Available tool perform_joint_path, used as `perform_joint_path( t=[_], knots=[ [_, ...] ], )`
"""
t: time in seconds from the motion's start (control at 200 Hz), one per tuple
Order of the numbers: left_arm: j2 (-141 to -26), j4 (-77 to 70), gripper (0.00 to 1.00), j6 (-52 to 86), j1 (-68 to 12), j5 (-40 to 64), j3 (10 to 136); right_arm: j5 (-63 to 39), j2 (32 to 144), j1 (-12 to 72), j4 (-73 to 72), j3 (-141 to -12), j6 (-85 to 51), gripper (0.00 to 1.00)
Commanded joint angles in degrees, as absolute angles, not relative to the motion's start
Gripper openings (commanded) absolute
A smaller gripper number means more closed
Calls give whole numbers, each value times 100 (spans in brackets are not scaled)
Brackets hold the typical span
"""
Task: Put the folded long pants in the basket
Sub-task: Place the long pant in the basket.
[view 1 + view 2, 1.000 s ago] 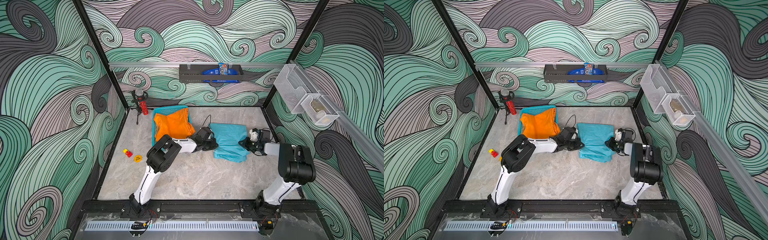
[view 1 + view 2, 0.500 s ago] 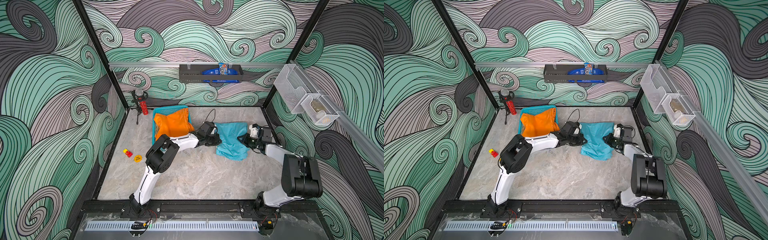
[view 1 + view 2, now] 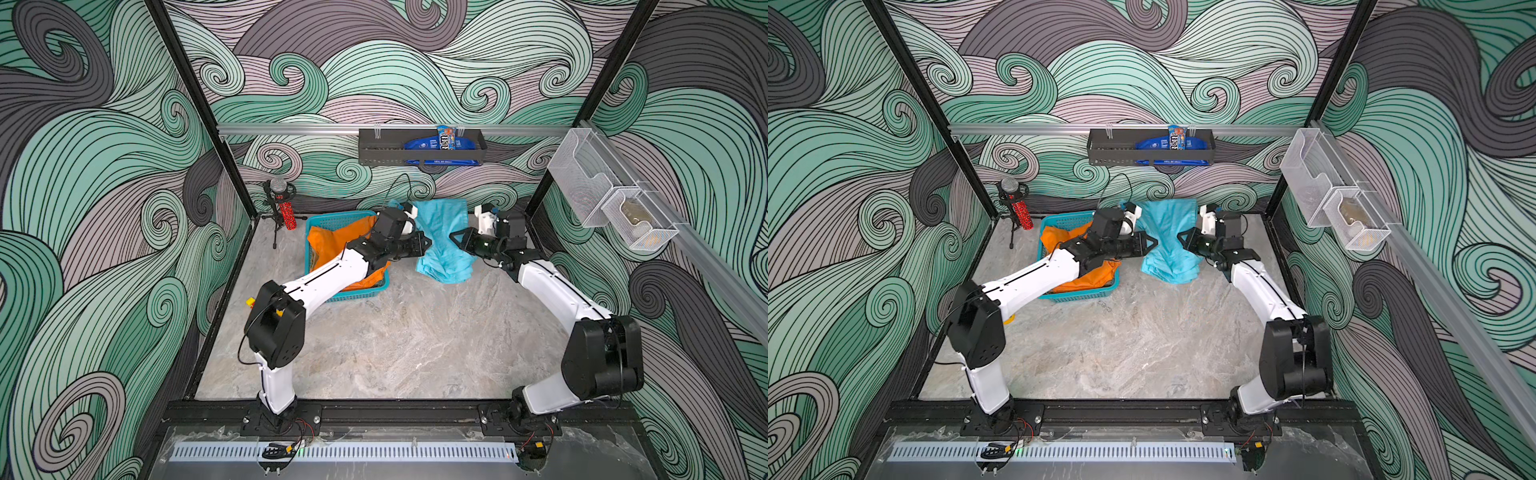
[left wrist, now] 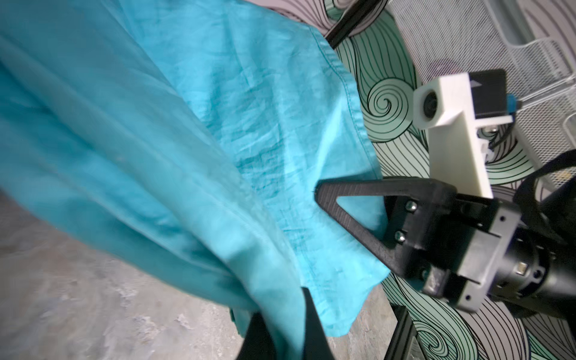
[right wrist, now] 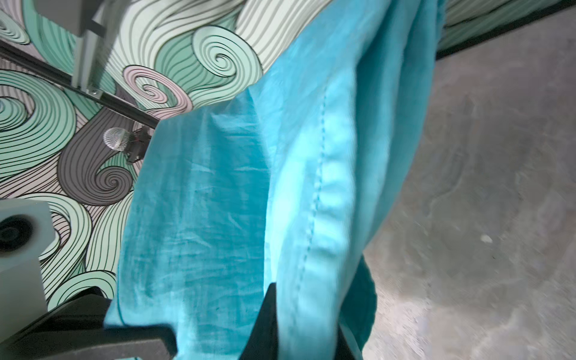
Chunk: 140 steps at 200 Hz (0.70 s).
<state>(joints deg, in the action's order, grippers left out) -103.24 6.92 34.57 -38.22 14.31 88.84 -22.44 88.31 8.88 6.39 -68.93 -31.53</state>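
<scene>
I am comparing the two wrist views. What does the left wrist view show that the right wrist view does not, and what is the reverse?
Only the left wrist view shows the white wire-mesh bins on the wall, and the right end effector seen from outside, shut on the edge of the teal-blue pants.
Only the right wrist view shows the microphone on its stand, and the left end effector from outside.
Both show the teal-blue pants hanging from the two end effectors, the marble table below, and the patterned wall.
</scene>
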Motion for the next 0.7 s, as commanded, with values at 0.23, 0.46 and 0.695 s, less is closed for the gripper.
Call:
perform_joint_path(
  t=[0.23,0.46,0.695],
  knots=[
    [-8976,658,0,2825,-2896,1540,8604,-1772,9645,2180,789,-8576,-3380,0],
    [-8193,611,0,2674,-1982,1588,7537,-1551,10392,2957,789,-9461,-3489,0],
    [-7661,607,0,2518,-842,1991,6483,-1402,11211,3530,786,-10219,-3578,0]
  ],
)
